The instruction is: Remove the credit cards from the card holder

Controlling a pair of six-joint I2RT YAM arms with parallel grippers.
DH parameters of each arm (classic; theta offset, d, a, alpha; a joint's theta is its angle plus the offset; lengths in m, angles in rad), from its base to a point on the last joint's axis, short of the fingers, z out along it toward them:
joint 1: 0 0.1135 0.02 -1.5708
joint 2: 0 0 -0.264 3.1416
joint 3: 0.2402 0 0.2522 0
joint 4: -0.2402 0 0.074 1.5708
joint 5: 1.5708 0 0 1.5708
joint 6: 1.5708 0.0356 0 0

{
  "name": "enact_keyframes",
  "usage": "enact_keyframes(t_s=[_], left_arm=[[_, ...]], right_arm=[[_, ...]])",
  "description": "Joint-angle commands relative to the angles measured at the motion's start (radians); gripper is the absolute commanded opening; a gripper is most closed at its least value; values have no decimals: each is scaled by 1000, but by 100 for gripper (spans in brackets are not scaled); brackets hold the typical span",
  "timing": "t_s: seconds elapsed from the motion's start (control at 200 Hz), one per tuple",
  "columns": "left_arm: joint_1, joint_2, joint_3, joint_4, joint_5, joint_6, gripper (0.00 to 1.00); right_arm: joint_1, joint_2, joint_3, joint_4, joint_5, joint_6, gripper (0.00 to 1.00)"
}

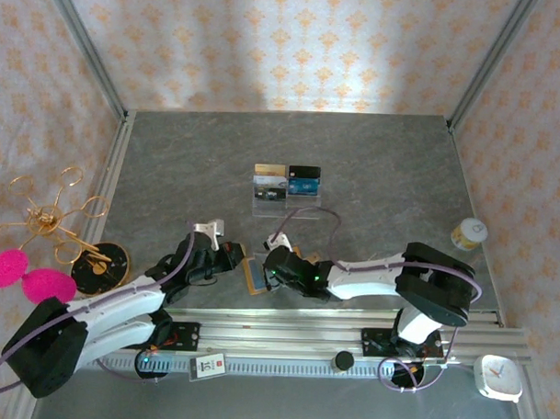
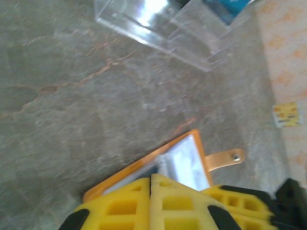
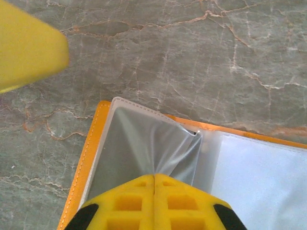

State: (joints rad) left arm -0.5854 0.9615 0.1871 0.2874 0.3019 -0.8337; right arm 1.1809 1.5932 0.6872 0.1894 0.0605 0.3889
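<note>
The tan-orange card holder (image 1: pixel 254 277) lies open on the table between my two grippers, its clear sleeves facing up (image 3: pixel 144 139) and its strap tab (image 2: pixel 223 158) sticking out to the side. My right gripper (image 3: pixel 154 175) is shut, pinching a clear sleeve that puckers toward its tip. My left gripper (image 2: pixel 151 176) is shut over the holder's edge (image 2: pixel 139 167), and I see nothing between its fingers. Several credit cards (image 1: pixel 287 178) stand in the clear acrylic stand (image 1: pixel 288 202) farther back. A blue card (image 2: pixel 230 5) shows in that stand (image 2: pixel 163 28).
A gold wire ornament (image 1: pixel 50 215), pink pompoms (image 1: pixel 25 276) and a black disc (image 1: pixel 101 266) sit at the left. A small white and yellow jar (image 1: pixel 468 233) stands at the right edge. A white clock (image 1: pixel 500 376) lies at the near right.
</note>
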Motion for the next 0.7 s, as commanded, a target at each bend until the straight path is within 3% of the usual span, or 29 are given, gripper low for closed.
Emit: enact_keyframes(t_s=[0.0,0.135,0.31,0.47,0.586,0.691], left_arm=[[-23,21,23,-34,-55,0,0],[-67,33,23,-8,-50,-5,0],[-131,161,60,60,-14,-16,0],[-164,252,125,77,12,-11,0],[-205,314,202,61,13,6,0],[-240,433,280,63,37,24,8]], right_arm=[[-1,-40,-15,35,30,45,0],[-2,-41,-13,35,29,53,0],[-2,-43,-11,29,42,62,0],[-4,-155,-44,-26,149,89,38],[-14,-291,-113,-84,211,120,44],[-31,-396,-175,-131,221,147,45]])
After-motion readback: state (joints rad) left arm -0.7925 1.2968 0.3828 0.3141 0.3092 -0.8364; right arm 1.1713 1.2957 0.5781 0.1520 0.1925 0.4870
